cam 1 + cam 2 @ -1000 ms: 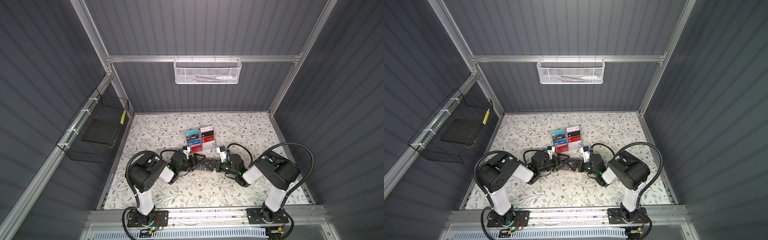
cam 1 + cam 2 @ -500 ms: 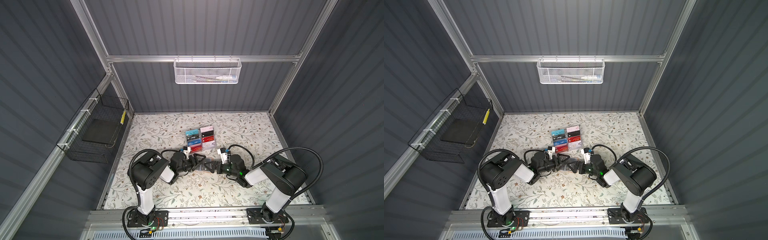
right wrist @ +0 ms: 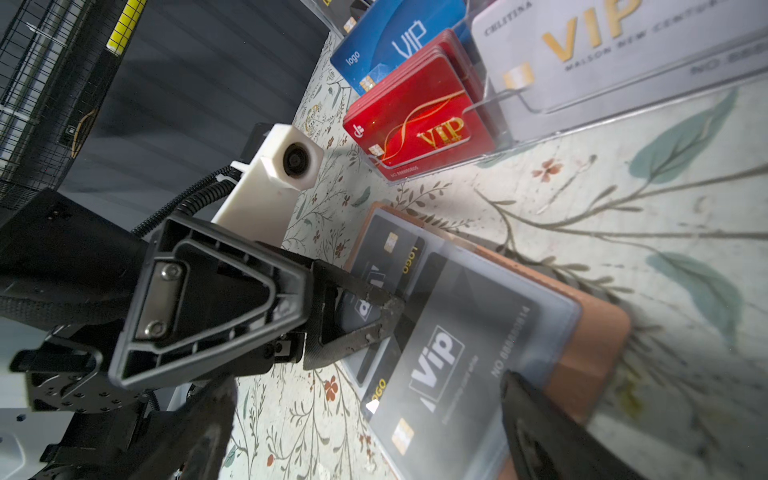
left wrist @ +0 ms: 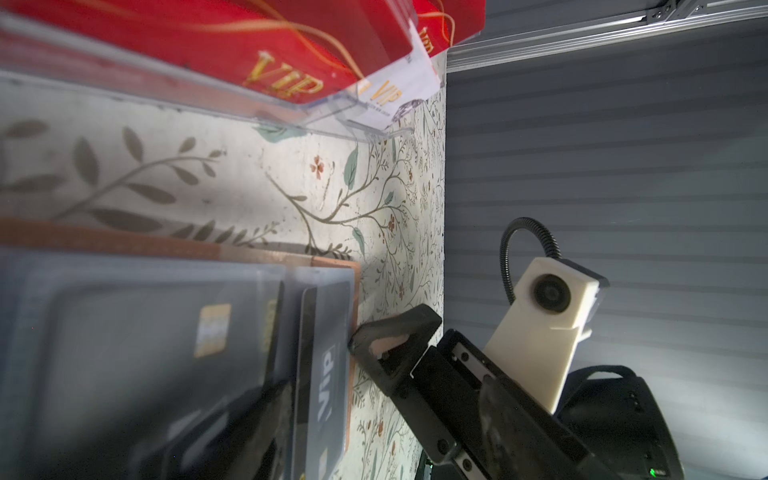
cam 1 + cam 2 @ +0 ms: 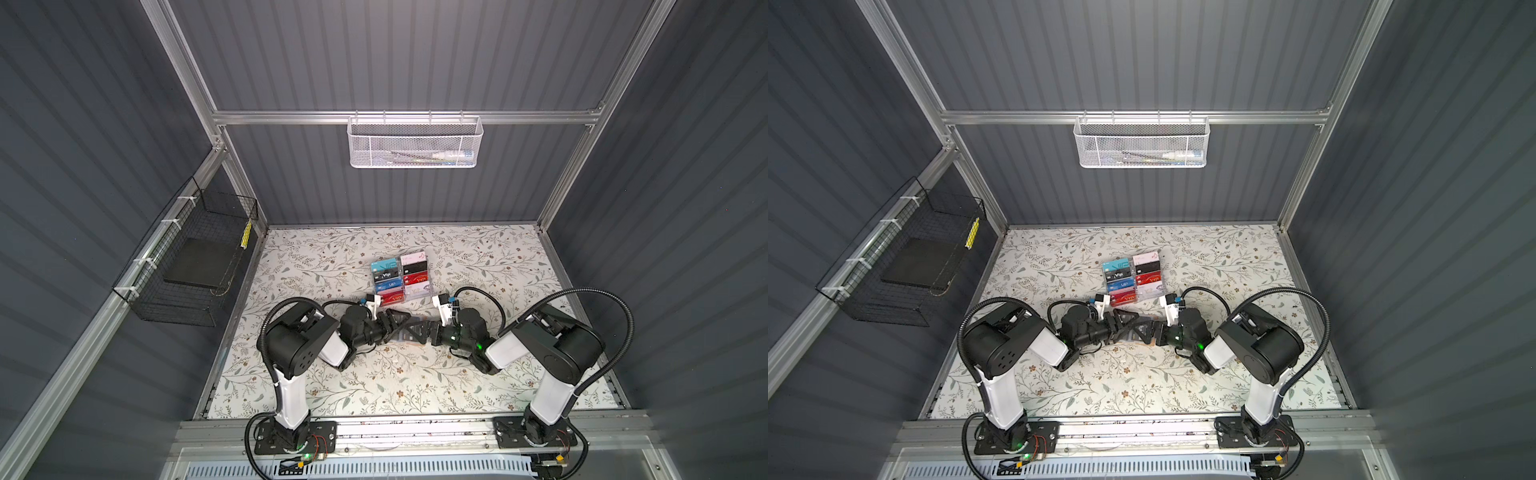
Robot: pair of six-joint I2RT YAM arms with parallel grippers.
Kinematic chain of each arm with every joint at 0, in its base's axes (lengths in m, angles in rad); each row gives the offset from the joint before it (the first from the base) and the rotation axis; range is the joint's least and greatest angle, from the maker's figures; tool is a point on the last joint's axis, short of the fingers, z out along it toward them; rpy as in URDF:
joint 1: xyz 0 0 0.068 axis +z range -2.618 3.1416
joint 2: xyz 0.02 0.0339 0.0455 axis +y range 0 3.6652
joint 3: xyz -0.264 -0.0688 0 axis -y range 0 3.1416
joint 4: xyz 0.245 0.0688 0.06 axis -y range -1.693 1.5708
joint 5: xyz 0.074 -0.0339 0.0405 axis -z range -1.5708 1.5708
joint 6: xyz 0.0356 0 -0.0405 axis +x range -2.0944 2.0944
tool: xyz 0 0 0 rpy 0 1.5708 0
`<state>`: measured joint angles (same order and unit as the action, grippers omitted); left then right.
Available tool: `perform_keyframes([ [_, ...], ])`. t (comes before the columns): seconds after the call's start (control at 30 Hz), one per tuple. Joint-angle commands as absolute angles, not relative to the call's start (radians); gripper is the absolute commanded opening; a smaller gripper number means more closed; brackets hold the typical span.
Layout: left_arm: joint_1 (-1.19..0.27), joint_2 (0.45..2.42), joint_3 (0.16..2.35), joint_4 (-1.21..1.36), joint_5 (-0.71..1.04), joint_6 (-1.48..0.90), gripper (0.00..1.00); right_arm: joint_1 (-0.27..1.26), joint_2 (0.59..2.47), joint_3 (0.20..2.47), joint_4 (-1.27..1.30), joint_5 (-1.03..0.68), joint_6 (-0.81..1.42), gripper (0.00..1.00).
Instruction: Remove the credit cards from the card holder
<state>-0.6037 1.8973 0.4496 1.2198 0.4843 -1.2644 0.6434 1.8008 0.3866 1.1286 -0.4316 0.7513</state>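
Observation:
The tan card holder (image 3: 594, 332) lies open on the floral table, in front of the rack, its tan edge (image 4: 124, 241) beside grey-blue pocket pages. Black credit cards (image 3: 457, 332) with VIP lettering sit in the pockets, and one black card (image 4: 328, 374) shows near the holder's end. In both top views the arms hide most of it. My left gripper (image 5: 405, 328) (image 5: 1133, 326) is open, one fingertip (image 3: 361, 332) resting on a black card. My right gripper (image 5: 417, 332) (image 3: 368, 395) stands wide open astride the opposite end, one finger (image 4: 399, 326) touching the holder's edge.
A clear acrylic tiered rack (image 5: 400, 276) (image 5: 1133, 278) with teal, black, blue, red and white VIP cards stands just behind the holder. A black wire basket (image 5: 199, 266) hangs on the left wall, a white mesh basket (image 5: 415, 141) on the back rail.
The right arm's elbow has swung outward to the right and most of the way back while its gripper stays at the holder. The left gripper remains on the holder, shifted slightly.

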Motion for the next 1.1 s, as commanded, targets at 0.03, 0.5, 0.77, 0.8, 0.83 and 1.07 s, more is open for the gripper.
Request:
perform_keyframes([
  [0.03, -0.609, 1.942, 0.418, 1.182, 0.491, -1.267, 0.68, 0.652, 1.886, 0.335, 0.910, -0.424, 0.778, 0.99],
  [0.5, -0.609, 1.937, 0.408, 1.173, 0.486, -1.251, 0.60, 0.654, 1.922, 0.318, 0.993, -0.443, 0.803, 0.99],
  [0.77, -0.615, 1.943, 0.412, 1.173, 0.491, -1.247, 0.54, 0.652, 1.949, 0.308, 1.046, -0.450, 0.822, 0.99],
  [0.8, -0.618, 1.942, 0.413, 1.170, 0.490, -1.247, 0.54, 0.653, 1.953, 0.307, 1.054, -0.451, 0.825, 0.99],
  [0.83, -0.620, 1.942, 0.413, 1.170, 0.490, -1.246, 0.53, 0.652, 1.957, 0.305, 1.062, -0.452, 0.828, 0.99],
  [1.07, -0.624, 1.945, 0.406, 1.177, 0.486, -1.242, 0.50, 0.652, 1.997, 0.298, 1.129, -0.463, 0.856, 0.99],
])
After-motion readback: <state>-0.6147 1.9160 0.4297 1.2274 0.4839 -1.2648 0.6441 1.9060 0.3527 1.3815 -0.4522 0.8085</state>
